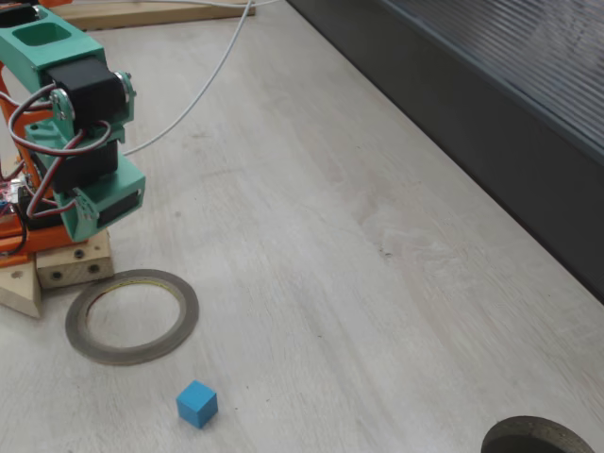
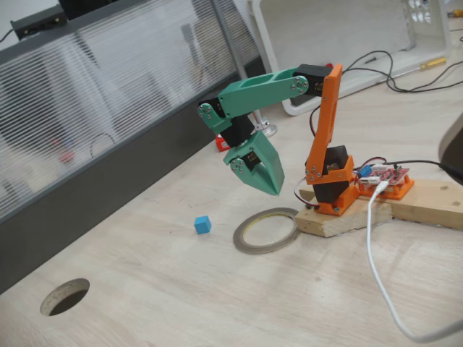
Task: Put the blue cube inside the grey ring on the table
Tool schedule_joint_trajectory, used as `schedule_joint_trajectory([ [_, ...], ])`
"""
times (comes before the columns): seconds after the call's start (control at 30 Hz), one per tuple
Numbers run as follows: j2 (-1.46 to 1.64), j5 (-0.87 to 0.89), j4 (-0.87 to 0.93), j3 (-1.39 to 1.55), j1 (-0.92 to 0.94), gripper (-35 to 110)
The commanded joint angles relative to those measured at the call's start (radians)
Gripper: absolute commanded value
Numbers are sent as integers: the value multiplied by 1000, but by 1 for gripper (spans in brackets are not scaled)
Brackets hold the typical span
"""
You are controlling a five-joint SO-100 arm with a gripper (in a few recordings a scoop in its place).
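Pale wood table (image 2: 181, 303) is carrying everything. Blue cube (image 2: 202, 225) is sitting loose just beside the grey ring (image 2: 266, 230), outside it, untouched. Gripper (image 2: 273, 189) is hanging above the ring's far edge, jaws pressed together, gripping nothing, probably parked before reaching for the cube.

Bright blue cube (image 1: 196, 403), grey-brown ring (image 1: 132, 315), green pincer (image 2: 269, 186).
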Motion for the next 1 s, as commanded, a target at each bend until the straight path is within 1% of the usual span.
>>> schedule_joint_trajectory([
  [0.0,20,9,15,3,9,0],
  [0.97,18,8,14,3,15,0],
])
